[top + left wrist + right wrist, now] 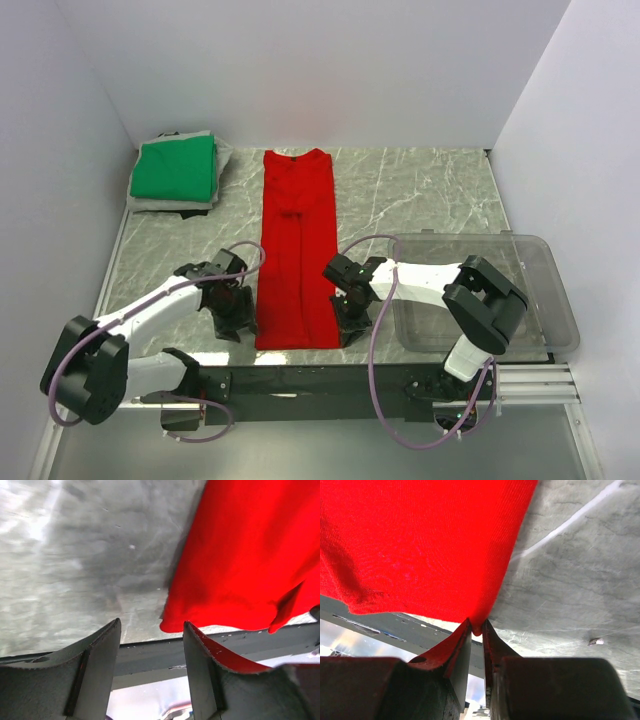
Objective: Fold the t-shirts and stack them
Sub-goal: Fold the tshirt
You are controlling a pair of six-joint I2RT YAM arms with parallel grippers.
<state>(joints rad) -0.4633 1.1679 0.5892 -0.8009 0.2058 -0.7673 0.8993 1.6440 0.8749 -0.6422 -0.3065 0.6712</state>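
Hem of the red t-shirt point(297, 250), low in the frame centre, is pinched at its right corner by the fully closed right gripper point(476, 625). Left gripper point(151, 625) is held wide apart, empty, beside the left corner. Strip is laid flat up the table point(420, 190). Green t-shirt point(177, 167) is folded, upper left.

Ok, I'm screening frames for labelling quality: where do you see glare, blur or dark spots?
Top external: evenly lit and sharp. Left wrist: glare on the table upper left, near fingers soft. Right wrist: fingers dark and blurred, red shirt weave crisp.
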